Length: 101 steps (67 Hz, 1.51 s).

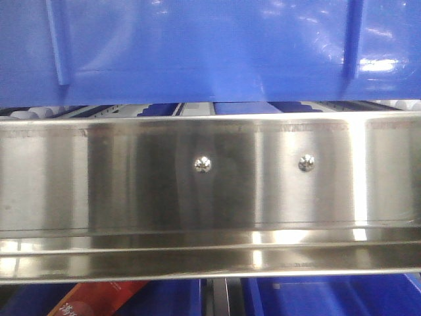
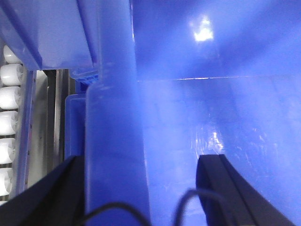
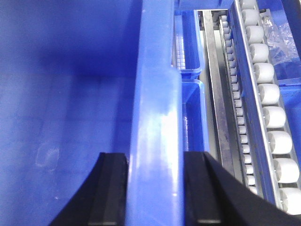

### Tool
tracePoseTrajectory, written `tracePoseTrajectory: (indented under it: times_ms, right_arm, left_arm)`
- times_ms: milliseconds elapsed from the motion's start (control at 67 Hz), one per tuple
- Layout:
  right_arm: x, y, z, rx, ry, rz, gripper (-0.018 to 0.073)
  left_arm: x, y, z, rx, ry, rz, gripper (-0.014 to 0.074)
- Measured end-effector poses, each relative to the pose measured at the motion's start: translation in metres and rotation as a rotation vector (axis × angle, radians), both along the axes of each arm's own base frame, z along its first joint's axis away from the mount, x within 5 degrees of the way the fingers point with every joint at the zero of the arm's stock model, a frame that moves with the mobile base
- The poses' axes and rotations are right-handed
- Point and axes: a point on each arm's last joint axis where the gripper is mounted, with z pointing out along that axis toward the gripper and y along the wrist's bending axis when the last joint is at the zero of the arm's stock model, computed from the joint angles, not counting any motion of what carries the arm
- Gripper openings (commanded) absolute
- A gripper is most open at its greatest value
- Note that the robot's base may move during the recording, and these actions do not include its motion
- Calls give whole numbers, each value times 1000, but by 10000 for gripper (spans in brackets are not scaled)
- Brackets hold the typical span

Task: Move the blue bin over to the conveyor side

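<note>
The blue bin [image 1: 197, 52] fills the top of the front view, its glossy ribbed side wall standing just above the steel rail. In the right wrist view my right gripper [image 3: 157, 188] is shut on the blue bin's thick rim [image 3: 157, 117], one black finger inside the wall and one outside. In the left wrist view my left gripper [image 2: 141, 188] straddles the opposite rim [image 2: 113, 117]. It is open, with the inner finger [image 2: 221, 188] well clear of the wall. The bin's inside [image 2: 211, 117] looks bare. The conveyor rollers are in view.
A shiny stainless-steel rail [image 1: 210, 171] with two screws runs across the front. White rollers [image 3: 273, 117] [image 2: 9, 122] line tracks beside the bin. Smaller blue bins [image 3: 193, 108] sit below the rim; lower bins [image 1: 329, 296] and a red package [image 1: 92, 299] show under the rail.
</note>
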Motion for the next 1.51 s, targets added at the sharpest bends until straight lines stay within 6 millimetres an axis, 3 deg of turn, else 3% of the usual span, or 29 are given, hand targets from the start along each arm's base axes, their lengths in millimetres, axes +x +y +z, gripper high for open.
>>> tracePoseTrajectory:
  times_ms: [269,433,701,985,1507]
  right_arm:
    - [0,0,0,0,0,0,-70]
    - [-9,-1,3,8,21,2,-70]
    - [-39,-6,36,27,-125,4,-70]
    - [-68,-12,65,51,-258,0,-70]
    - [-91,-16,80,66,-326,5,-70]
  left_arm:
    - [-1,0,1,-1,-2,1,11]
    - [-12,2,13,-8,-35,4,11]
    - [-44,10,50,10,-175,12,11]
    - [-63,12,68,7,-239,4,11]
    - [-83,14,75,3,-330,-5,11]
